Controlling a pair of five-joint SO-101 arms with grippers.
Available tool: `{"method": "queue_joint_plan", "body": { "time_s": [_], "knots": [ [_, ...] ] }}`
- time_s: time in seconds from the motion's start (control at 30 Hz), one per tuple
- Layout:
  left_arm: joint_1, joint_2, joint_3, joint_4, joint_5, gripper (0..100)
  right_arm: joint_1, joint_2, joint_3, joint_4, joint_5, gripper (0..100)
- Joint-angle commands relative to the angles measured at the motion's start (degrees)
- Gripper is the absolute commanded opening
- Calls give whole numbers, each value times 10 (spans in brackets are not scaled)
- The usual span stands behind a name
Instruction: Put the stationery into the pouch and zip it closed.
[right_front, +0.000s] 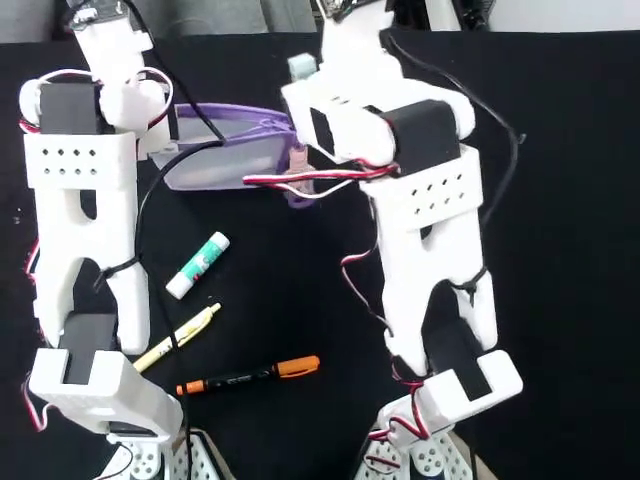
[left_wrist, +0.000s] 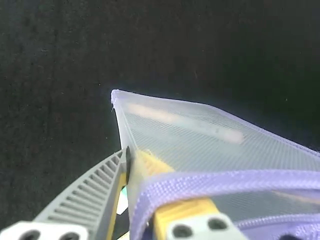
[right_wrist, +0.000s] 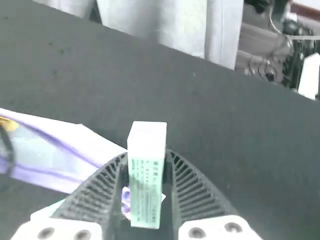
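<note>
Both grippers engaged: one on the pouch, one on an eraser.

The left gripper (left_wrist: 127, 161) is pinched on the rim of the translucent, purple-zippered pouch (left_wrist: 210, 142), with one finger on either side of the pouch wall at its end. The pouch (right_front: 225, 155) is held above the black surface (right_front: 560, 150) between the two arms' upper ends, its mouth gaping. The right gripper (right_wrist: 146, 156) is clamped on a mint-and-white eraser (right_wrist: 146, 175), which stands on end between the fingers. The eraser (right_front: 302, 68) is near the pouch's other end and outside it. A glue stick (right_front: 197, 265), a yellow pen (right_front: 180, 338) and an orange marker (right_front: 250, 375) lie loose on the surface between the arms, nearer their bases and apart from the pouch.
</note>
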Motion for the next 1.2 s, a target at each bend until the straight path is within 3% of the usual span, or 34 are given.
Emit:
{"method": "queue_joint_plan", "body": {
  "time_s": [0.0,0.33,0.63,0.93,1.17],
  "knots": [
    [4,-16,-16,1,-1,30,-43,-33,-3,-20,6,11],
    [2,-15,0,-1,-2,30,-79,-118,116,-53,6,11],
    [2,-11,-1,-1,-2,30,-79,-292,439,-368,4,11],
    [7,-11,-1,-2,-1,30,-110,-363,545,-531,6,11],
    [4,-11,0,-2,2,30,-132,-367,695,-745,3,11]
  ]
}}
